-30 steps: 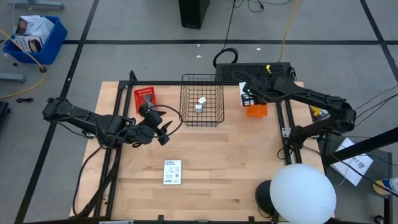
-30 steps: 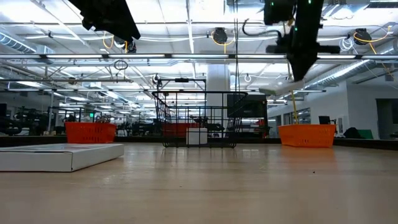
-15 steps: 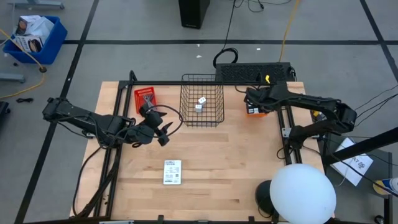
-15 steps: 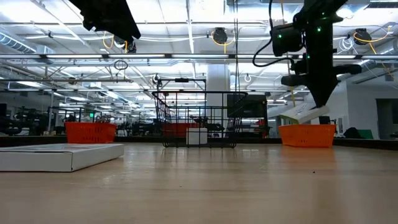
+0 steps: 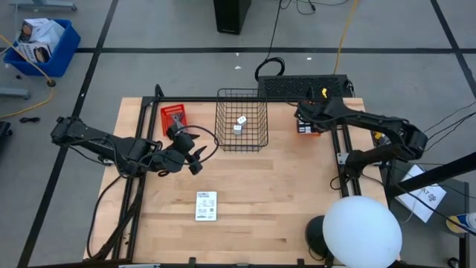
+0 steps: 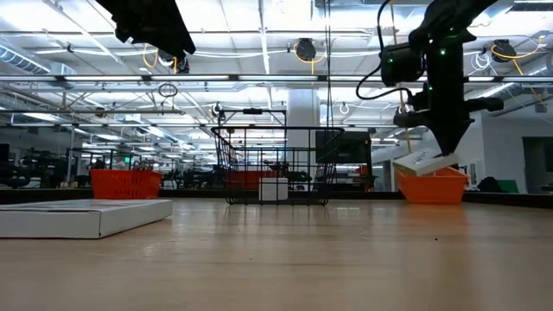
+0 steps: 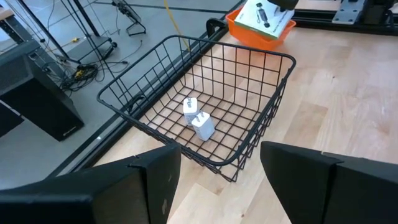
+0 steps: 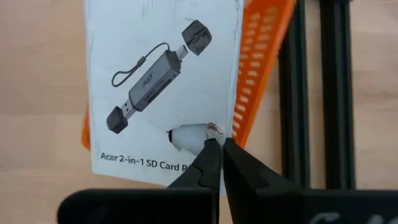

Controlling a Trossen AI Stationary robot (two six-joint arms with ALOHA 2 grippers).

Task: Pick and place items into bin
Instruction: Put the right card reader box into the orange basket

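Take the wire bin [image 5: 241, 119] at the far middle of the tabletop [image 5: 253, 201] as your marker. Far to the left of the bin is a small red basket [image 5: 174, 116], and just in front of that the left gripper [image 5: 195, 158] waits above the wood. Its jaws are open and hold nothing, and its wrist view looks straight at the bin. Nearer to you than the bin, and a bit to its left, one white packet [image 5: 206, 205] lies flat on the tabletop, well apart from both arms. Inside the bin you can see two small white cubes [image 7: 197, 118] lying on the wire floor, touching each other. To the right of the bin sits an orange basket [image 6: 430, 184], and the right gripper [image 8: 216, 151] is over it. Its jaws are pinched tight on the edge of a second white packet [image 8: 163, 87], the one with a card reader drawn on it. In the low view that packet hangs tilted, just at the top of the orange basket. I think the step in hand is lowering this packet in. Next, you need to set it down in the orange basket, and only then let the jaws open. The pinch is only on the edge, so go gently or it may slip.
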